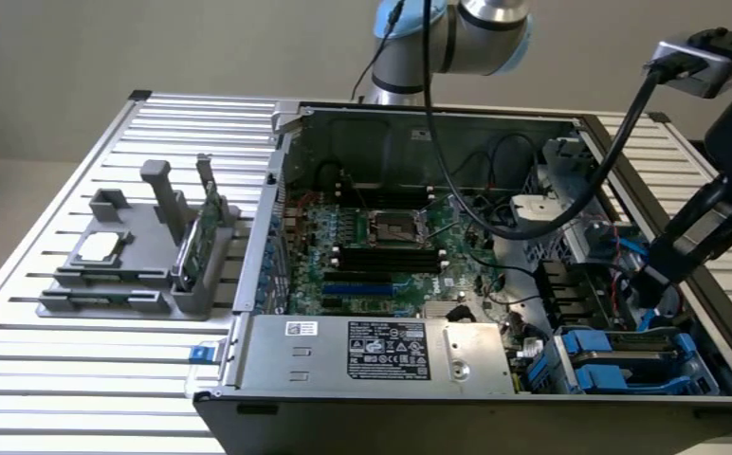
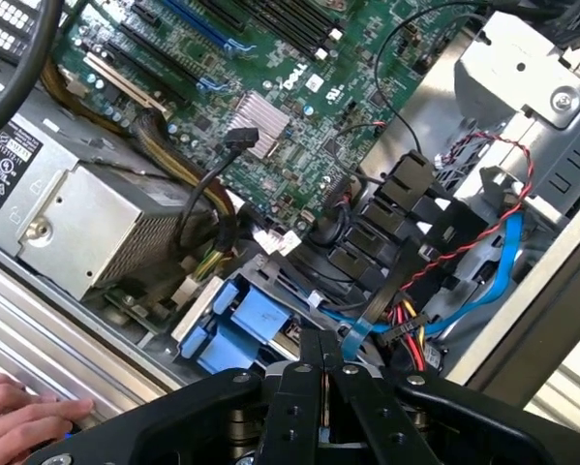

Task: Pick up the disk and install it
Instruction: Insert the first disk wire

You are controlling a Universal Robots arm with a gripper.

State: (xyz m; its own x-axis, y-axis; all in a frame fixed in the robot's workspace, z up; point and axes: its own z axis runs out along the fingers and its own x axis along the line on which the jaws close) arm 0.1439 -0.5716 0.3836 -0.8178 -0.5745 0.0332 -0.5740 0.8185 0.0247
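Observation:
The disk [image 1: 628, 358] lies in the drive bay at the front corner of the open computer case [image 1: 340, 374], on the exterior view's right. Its bright blue carrier [image 2: 251, 325] shows clearly, while most of the metal face is hidden. My gripper [image 1: 650, 284] hangs inside the case just above and behind that bay, among blue and red cables. In the wrist view the black fingers [image 2: 309, 373] are pressed together with nothing between them, and the gripper [image 2: 323, 341] points down near the blue carrier without touching it.
The green motherboard [image 1: 379, 246] and the silver power supply [image 1: 379, 351] fill the case. A grey holder [image 1: 126, 280] on the exterior view's left carries a square chip [image 1: 100, 248] and a green card [image 1: 195, 237]. A person's hand [image 2: 23, 418] rests by the case's edge.

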